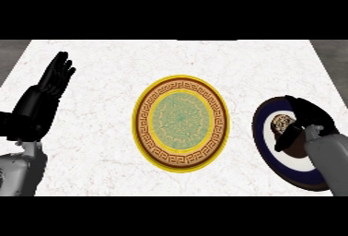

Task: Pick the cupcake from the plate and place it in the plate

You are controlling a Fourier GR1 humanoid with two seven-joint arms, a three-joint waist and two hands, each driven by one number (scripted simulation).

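The cupcake (pixel 281 124) sits to the right of the gold plate (pixel 180 122), on a blue plate (pixel 259 133) that lies well apart from it with bare counter (pixel 102 60) between. It is brown with a pale patterned top, and rests on the blue plate's white middle, toward the side facing the gold plate. From above it looks roughly round, so I see no long axis to line up with. The right hand (pixel 309 119) is on it from the side away from the gold plate: the fingers arch over its far side and the thumb comes in at its near side, curled round it in a pinch, and the cupcake shows in the gap between them. Whether it is lifted off the blue plate I cannot tell. I judge that the coming move is a lift and a carry straight to the left, since the gold plate lies directly that way from the hand at about the same depth on the counter. The right hand is plainly the nearer one. The left hand (pixel 54 78) rests far to the left of the gold plate, spread, fingers up, holding nothing.
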